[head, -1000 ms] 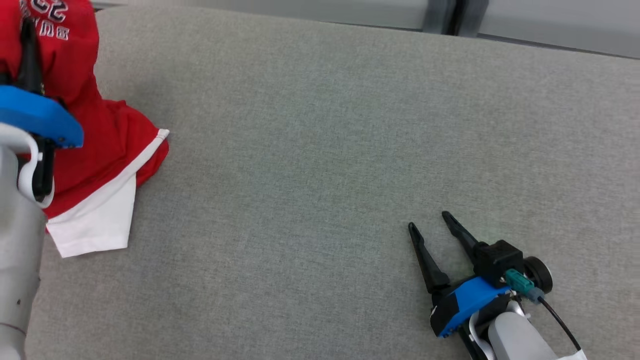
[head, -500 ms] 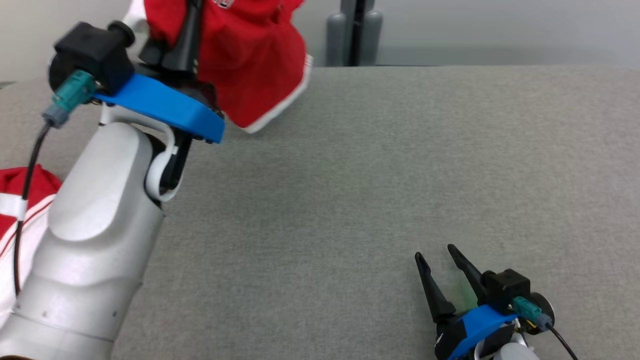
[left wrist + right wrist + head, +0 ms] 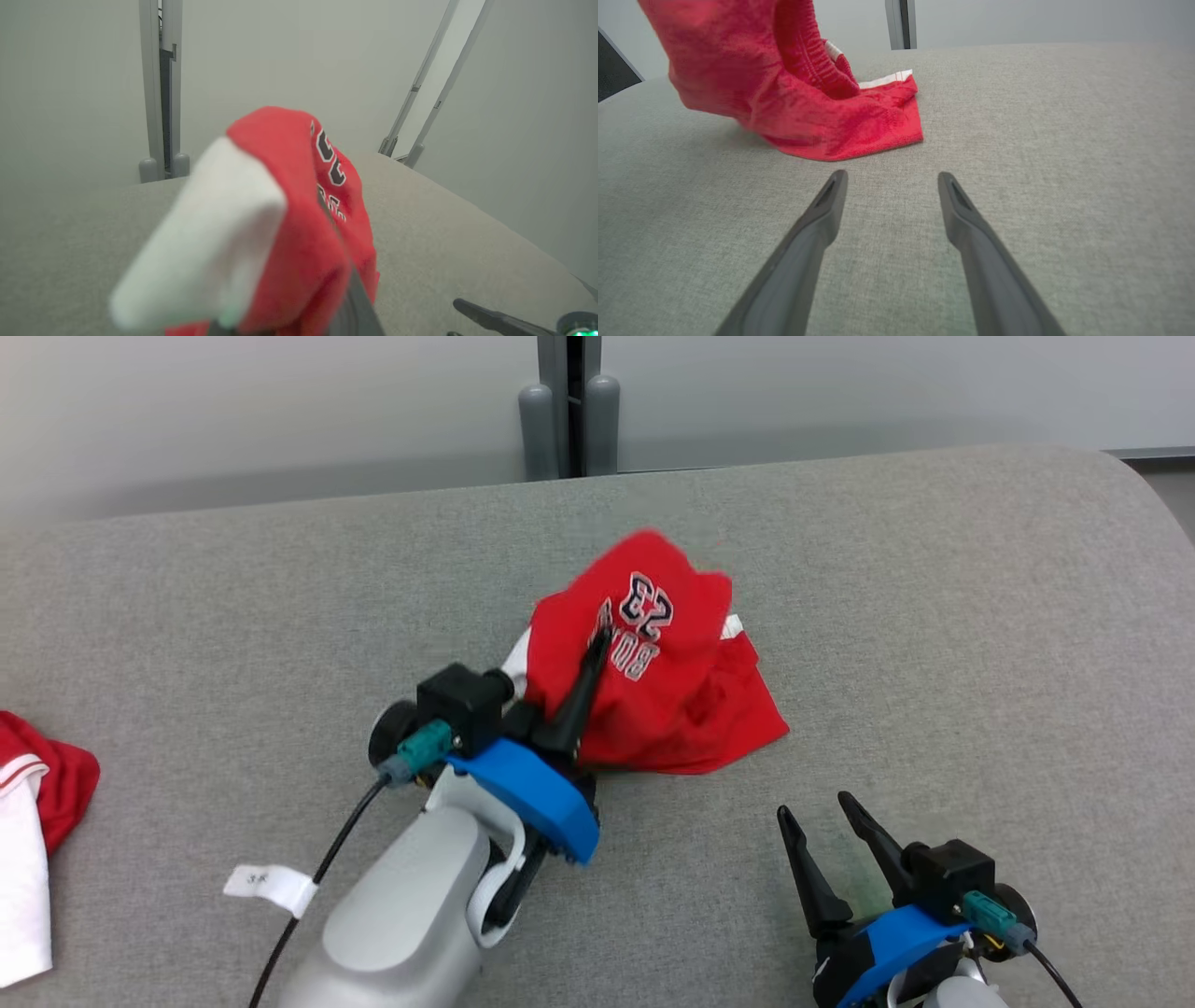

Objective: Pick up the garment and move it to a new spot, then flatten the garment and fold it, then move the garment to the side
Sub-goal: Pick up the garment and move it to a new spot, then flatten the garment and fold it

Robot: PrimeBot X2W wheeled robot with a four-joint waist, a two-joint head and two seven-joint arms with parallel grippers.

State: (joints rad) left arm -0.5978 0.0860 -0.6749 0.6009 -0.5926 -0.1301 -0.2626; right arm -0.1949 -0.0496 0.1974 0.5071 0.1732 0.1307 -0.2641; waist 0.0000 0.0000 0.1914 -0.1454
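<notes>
Garment (image 3: 653, 663), red with white trim and a printed 23, sits near the middle of the grey padded surface (image 3: 233, 616) in the head view. It is bunched up, with its near edge on the cloth top and its upper part lifted. The left gripper (image 3: 594, 649) is pinched on the garment's left side: one dark finger lies over the fabric and the other is hidden under it. The right gripper (image 3: 812, 805) waits near and to the right, fingers parted and holding nothing, apart from the garment.

In the left wrist view the garment (image 3: 299, 219) hangs bunched over that gripper's own fingers, with a white panel on the left and the number on the right. A finger of the right gripper (image 3: 495, 319) shows at the lower right.

In the right wrist view the two spread fingers of the right gripper (image 3: 892, 176) point at the garment (image 3: 798, 93), whose lower fold lies on the surface just beyond them.

Risks, as I judge them:
- The pinch may have caught several layers, so letting go here would leave a heap that is hard to flatten.
- A shallow hold could slip.
- The right arm reaching in could bump the left.

Count:
- one held garment
- one second red-and-white piece (image 3: 37, 821) at the far left edge
- one white label (image 3: 266, 887)
- two grey posts (image 3: 565, 420)
- two grippers
</notes>
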